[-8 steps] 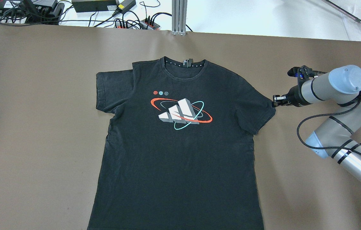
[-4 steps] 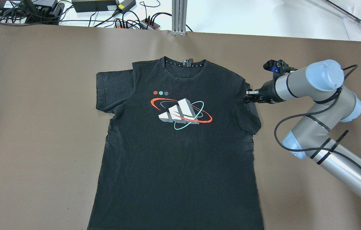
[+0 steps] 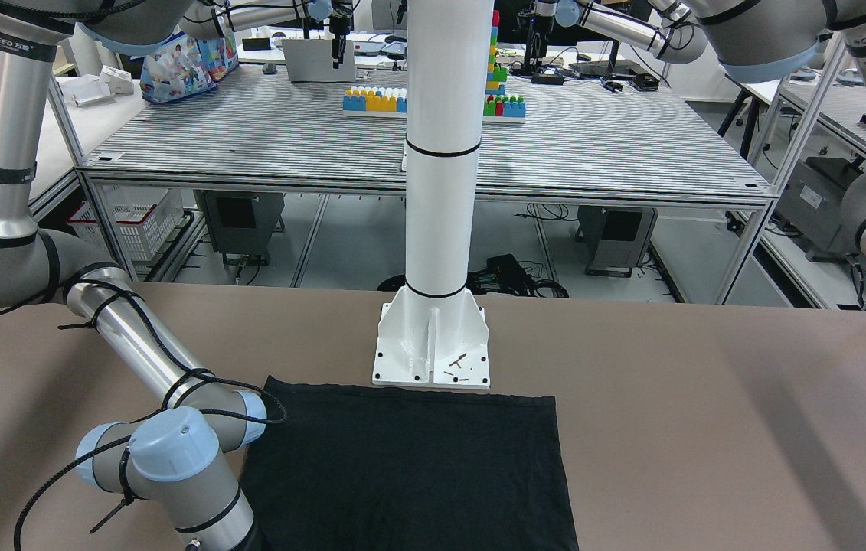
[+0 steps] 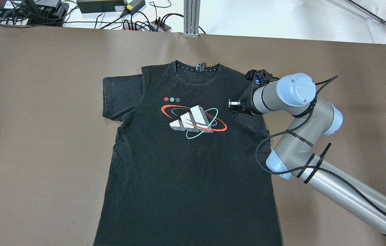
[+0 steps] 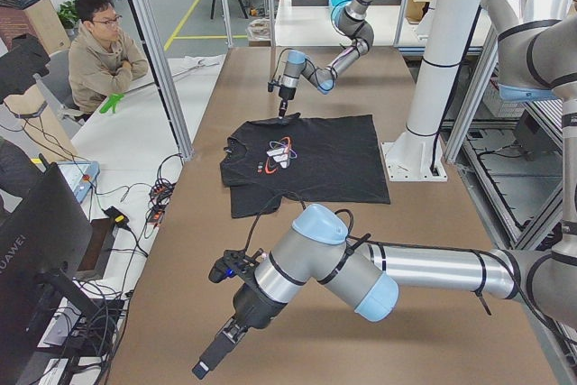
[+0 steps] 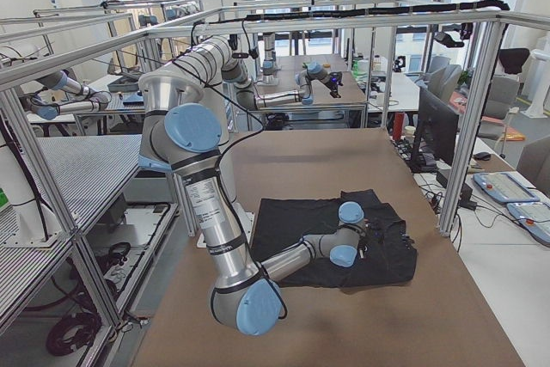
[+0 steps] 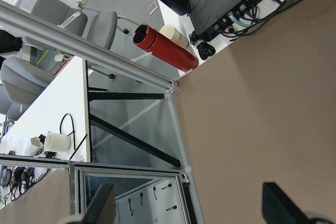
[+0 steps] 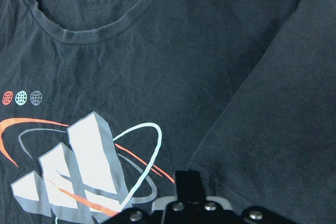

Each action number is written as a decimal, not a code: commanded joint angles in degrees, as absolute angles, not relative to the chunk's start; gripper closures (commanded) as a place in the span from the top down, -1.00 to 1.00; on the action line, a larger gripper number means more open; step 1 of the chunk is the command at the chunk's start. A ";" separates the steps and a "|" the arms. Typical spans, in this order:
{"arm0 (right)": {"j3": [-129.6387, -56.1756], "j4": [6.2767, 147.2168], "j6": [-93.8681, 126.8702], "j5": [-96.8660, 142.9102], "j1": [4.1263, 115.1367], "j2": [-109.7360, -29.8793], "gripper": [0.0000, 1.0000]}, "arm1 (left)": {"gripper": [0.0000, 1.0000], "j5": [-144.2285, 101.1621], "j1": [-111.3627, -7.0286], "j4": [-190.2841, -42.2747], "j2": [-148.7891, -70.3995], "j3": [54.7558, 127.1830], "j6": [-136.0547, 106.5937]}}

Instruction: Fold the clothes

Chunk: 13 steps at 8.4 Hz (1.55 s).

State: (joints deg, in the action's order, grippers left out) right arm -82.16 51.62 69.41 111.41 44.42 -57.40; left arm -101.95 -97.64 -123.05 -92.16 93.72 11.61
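The right gripper (image 4: 232, 104), closed on the sleeve (image 8: 273, 129) of the black T-shirt (image 4: 186, 171), holds it over the chest to fold it inward. The left gripper (image 7: 189, 211) hangs open near the table's (image 4: 42, 102) left end.

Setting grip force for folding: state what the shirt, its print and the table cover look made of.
Shirt: soft matte black knit, probably cotton jersey; fine wrinkles, folds limply.
Print: flat opaque ink, likely screen-printed; crisp edges.
Table cover: smooth brown sheet, paper or vinyl, unclear which; faint sheen, long shallow creases.
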 commanded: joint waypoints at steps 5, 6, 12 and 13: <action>-77.43 52.47 68.91 107.05 45.00 -54.14 -1.00 | 1.00 -101.95 -97.47 -123.05 -92.02 93.52 11.60; -77.43 52.38 68.82 107.05 45.00 -54.14 -1.00 | 1.00 -102.04 -97.38 -123.05 -91.93 93.52 11.60; -78.49 51.59 69.34 107.14 44.21 -54.49 0.90 | 1.00 -112.97 -90.02 -118.42 -97.00 93.26 -2.99; -78.75 51.59 69.69 107.05 44.21 -54.58 0.90 | 1.00 -116.77 -87.39 -117.78 -98.42 93.60 -7.86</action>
State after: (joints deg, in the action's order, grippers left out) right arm -78.39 51.60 69.21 107.17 44.20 -54.45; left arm -109.39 -91.76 -120.21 -95.01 93.42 2.69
